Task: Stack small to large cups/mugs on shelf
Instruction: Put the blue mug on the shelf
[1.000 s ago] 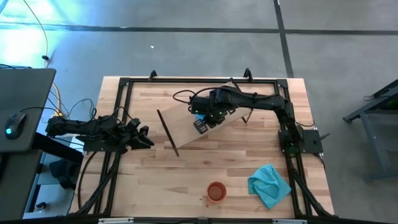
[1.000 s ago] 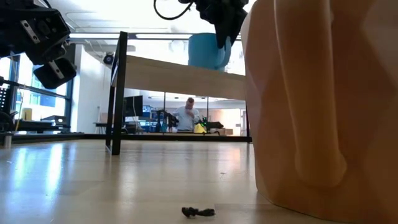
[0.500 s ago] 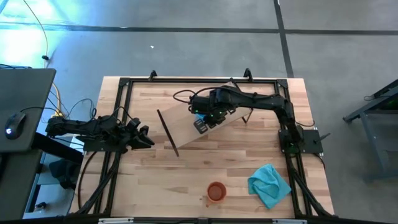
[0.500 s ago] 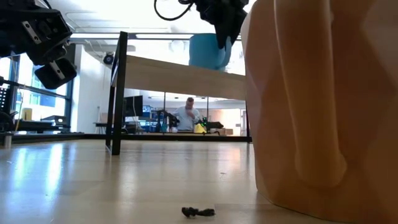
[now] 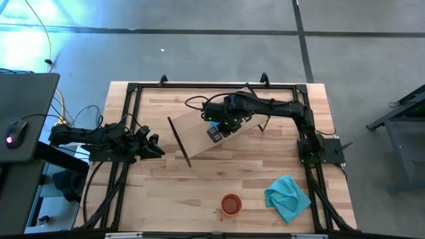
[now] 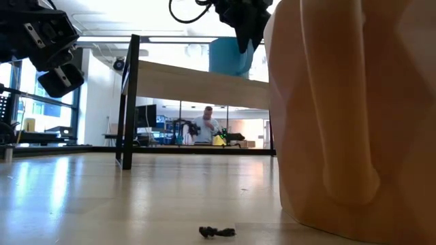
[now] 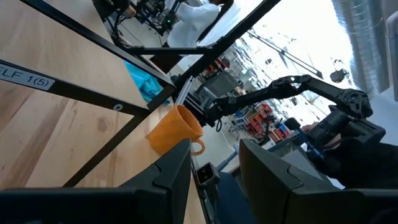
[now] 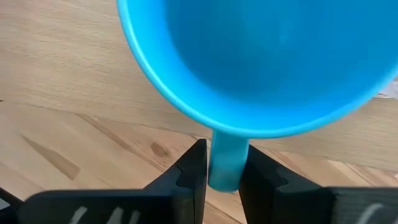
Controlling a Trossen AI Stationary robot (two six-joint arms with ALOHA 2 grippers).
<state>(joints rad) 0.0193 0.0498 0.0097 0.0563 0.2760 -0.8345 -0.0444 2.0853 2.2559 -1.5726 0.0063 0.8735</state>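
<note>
The blue mug (image 8: 261,56) is being let go, its handle still between the opening fingers of the right gripper (image 8: 224,177), as is seen plainly in the right wrist view. In the low view the mug (image 6: 228,56) is seen at the top of the shelf (image 6: 197,83), just beneath the gripper; whether it already rests on the board or is a little above it cannot be told from this angle. In the high view the mug is hidden under the right gripper (image 5: 222,126), which is placed over the middle of the shelf (image 5: 199,136).

The orange-brown mug (image 5: 230,204) is seen standing on the table, well apart from both grippers and beside the teal cloth (image 5: 287,196), so it has not yet been taken up. The clear cup cannot be made out in any view.

The left gripper (image 5: 149,145) is parked beyond the shelf's near end frame, nothing being held; its fingers (image 7: 168,174) are parted narrowly.

The task is judged to be about midway: the blue mug is being placed, and the largest mug is left to be stacked.
</note>
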